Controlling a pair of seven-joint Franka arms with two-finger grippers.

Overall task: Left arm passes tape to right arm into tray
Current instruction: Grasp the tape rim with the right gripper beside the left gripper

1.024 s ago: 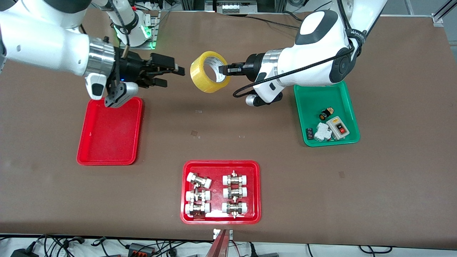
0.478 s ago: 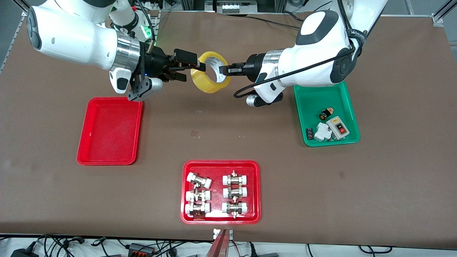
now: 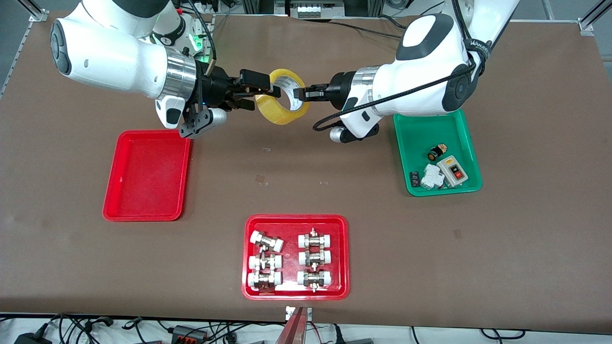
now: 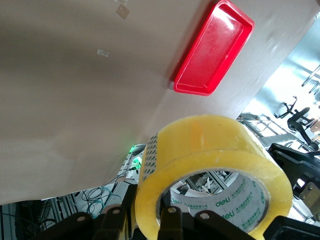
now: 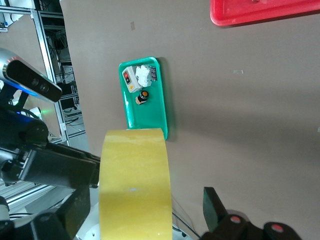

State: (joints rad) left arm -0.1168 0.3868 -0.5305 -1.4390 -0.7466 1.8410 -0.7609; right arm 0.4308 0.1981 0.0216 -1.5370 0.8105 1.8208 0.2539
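Observation:
The yellow tape point(image 3: 282, 111) hangs in the air over the table's middle, between the two arms. My left gripper point(image 3: 300, 93) is shut on the roll's wall, one finger inside the white core and one outside. In the left wrist view the tape point(image 4: 210, 150) fills the lower part, gripped by the left gripper point(image 4: 145, 220). My right gripper point(image 3: 262, 95) is open, its fingers standing on either side of the roll's width. The right wrist view shows the tape point(image 5: 134, 185) inside the right gripper point(image 5: 145, 210), with a gap to each finger. The plain red tray point(image 3: 148, 174) lies empty toward the right arm's end.
A red tray point(image 3: 342, 258) with several white-capped metal fittings sits nearest the front camera. A green tray point(image 3: 420, 143) with a switch box and small parts lies under the left arm's elbow. Cables run along the table's edges.
The right arm has swung in from over the plain red tray toward the tape, and its open fingers now straddle the roll. The left arm and the tape have held still.

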